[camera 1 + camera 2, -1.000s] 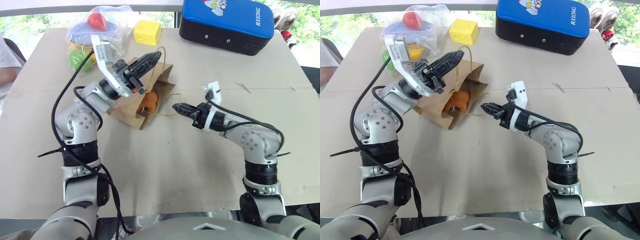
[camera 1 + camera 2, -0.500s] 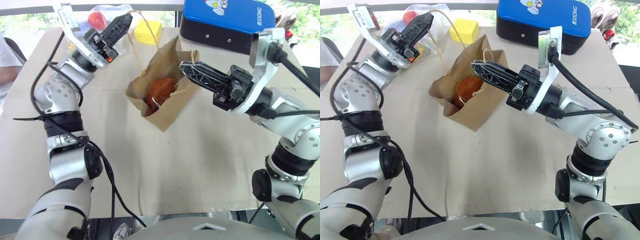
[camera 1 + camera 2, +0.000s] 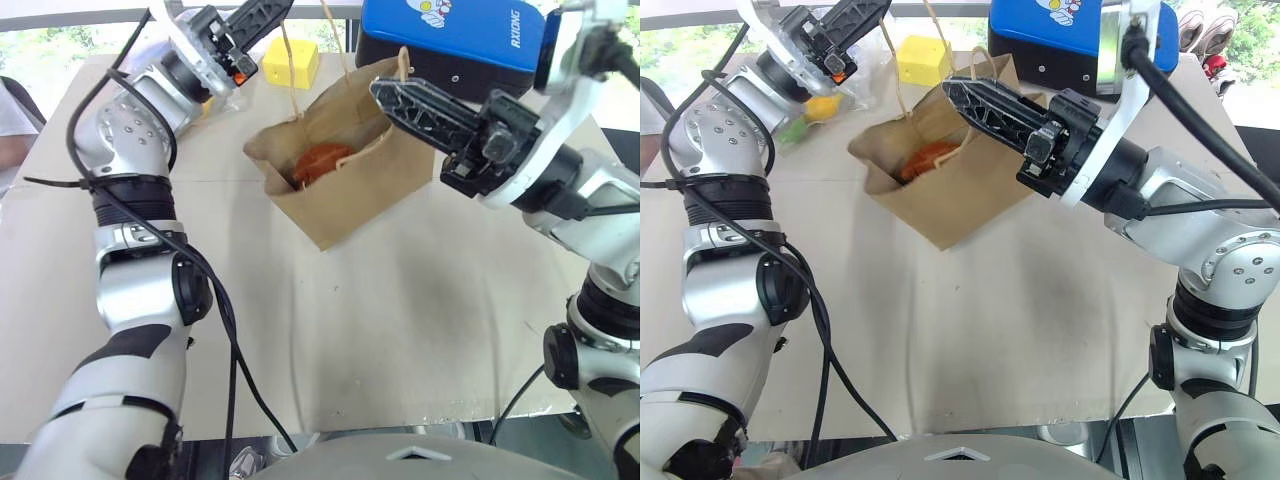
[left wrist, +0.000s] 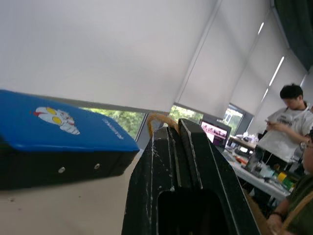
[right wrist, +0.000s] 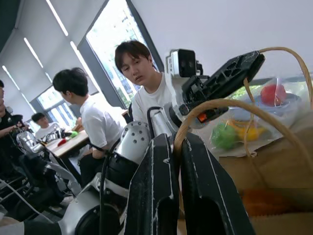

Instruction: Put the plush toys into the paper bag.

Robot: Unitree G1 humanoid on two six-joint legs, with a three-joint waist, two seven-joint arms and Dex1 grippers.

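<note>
Brown paper bag [image 3: 345, 170] hangs between raised arms, left tool [image 3: 283, 6] and right tool [image 3: 385, 92] each clamped on a handle.

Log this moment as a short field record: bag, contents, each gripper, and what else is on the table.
paper bag: upright above table, mouth open, lifted by both handles
inside bag: orange-brown plush toy
left gripper: shut on one loop handle
right gripper: shut on the other loop handle
also on table: yellow cheese block, blue case, clear plastic bag of toys

Bag [image 3: 350, 190] mouth open; table [image 3: 420, 320] bare nearside; blue case [image 3: 450, 40] behind.
</note>
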